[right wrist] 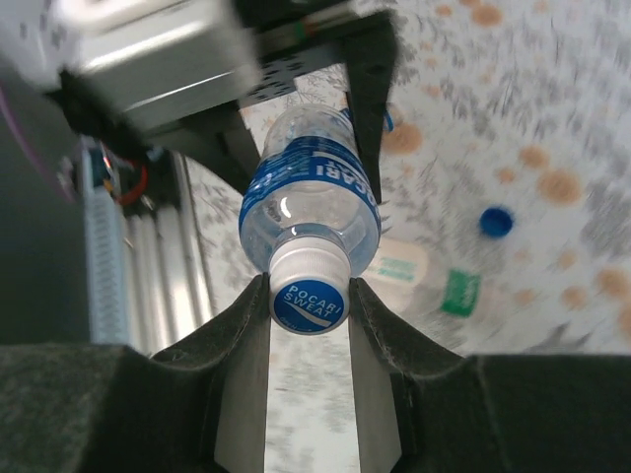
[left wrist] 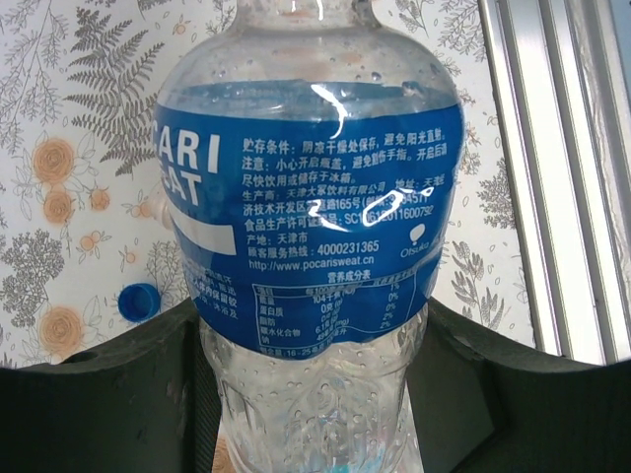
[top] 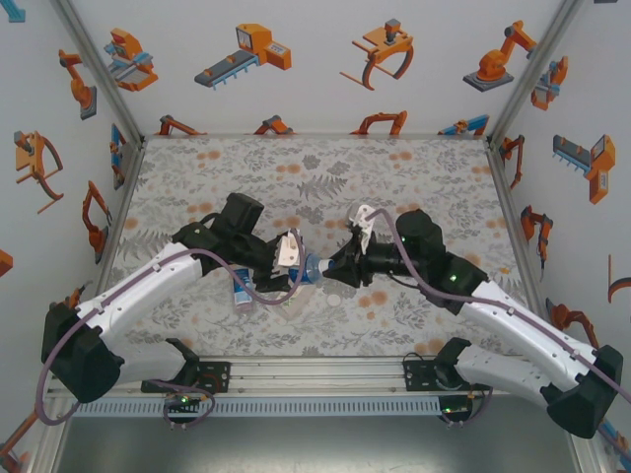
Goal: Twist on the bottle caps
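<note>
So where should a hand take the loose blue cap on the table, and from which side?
Take the blue cap by its round side wall, from straight above, I think. It lies low on the table, apart from other things, so the fingers can reach down on both sides.

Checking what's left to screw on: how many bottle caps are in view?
2. One white cap, blue on top, sits on the held bottle at its neck, between the right fingers. One blue cap lies loose on the table. Others may be hidden.
</note>
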